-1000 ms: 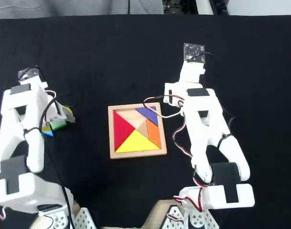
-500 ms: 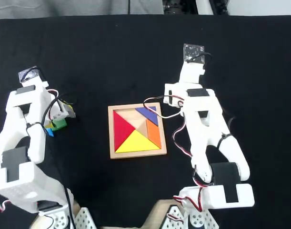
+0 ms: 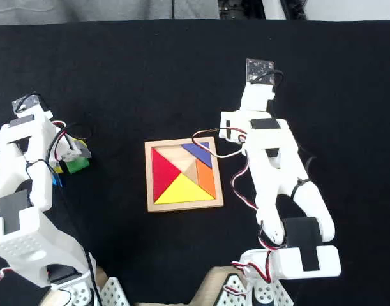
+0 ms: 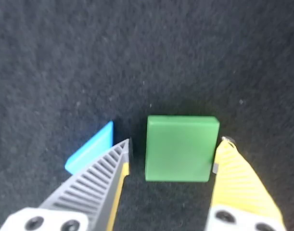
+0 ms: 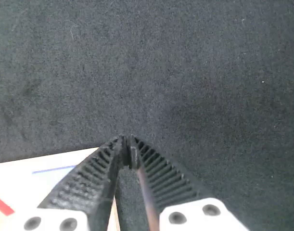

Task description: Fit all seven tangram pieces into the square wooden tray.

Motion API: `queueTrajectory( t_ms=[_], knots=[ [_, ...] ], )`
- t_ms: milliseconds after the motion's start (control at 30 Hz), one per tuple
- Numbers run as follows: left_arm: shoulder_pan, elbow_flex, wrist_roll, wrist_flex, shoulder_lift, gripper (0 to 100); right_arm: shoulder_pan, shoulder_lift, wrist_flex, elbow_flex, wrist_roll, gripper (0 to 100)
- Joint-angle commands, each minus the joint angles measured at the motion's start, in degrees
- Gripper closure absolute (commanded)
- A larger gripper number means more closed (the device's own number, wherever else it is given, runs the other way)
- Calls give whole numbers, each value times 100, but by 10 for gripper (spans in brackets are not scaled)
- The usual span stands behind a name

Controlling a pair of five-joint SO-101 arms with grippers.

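Tray: your square wooden tray (image 3: 147, 175) lies flat at the middle of the black counter (image 3: 118, 76), between the two arms.
In the tray: you have four coloured pieces lying flat inside. A red triangle (image 3: 161, 172) fills the left side and a yellow triangle (image 3: 182, 189) fills the near side, and the two meet along a diagonal. A blue-violet triangle (image 3: 198, 152) lies against the far rim towards the right corner. An orange piece (image 3: 207, 175) lies along the right rim.
Rest of the tray: a pale wood-coloured area shows at the far left and the centre. You cannot tell from here whether it is bare floor or a piece.
Green square: the green square (image 4: 181, 148) lies flat on the counter, left of the tray and well apart from it.
Blue piece: a light blue piece (image 4: 91, 147) lies on the counter just beside the green square, on its near-left side, partly hidden by the arm in the high view.
Left claw: your left claw (image 4: 175, 144) is spread wide over the green square, with one finger on each side of it. The blue piece lies outside the gap, next to the grey finger.
Right claw: your right claw (image 5: 126, 144) is closed with its tips together and nothing between them, over bare black cloth to the right of the tray.
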Motion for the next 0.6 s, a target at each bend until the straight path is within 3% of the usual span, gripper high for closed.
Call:
queueTrajectory(
  t_ms=[0, 367, 567],
  knots=[
    [31, -347, -53, -158, -9, 718, 26, -13, -123, -48, 44, 987],
    [391, -303, -53, -299, 44, 720, 26, -13, -123, -48, 44, 987],
    [365, -629, 220, -44, 448, 799, 26, -13, -123, -40, 44, 987]
  ],
)
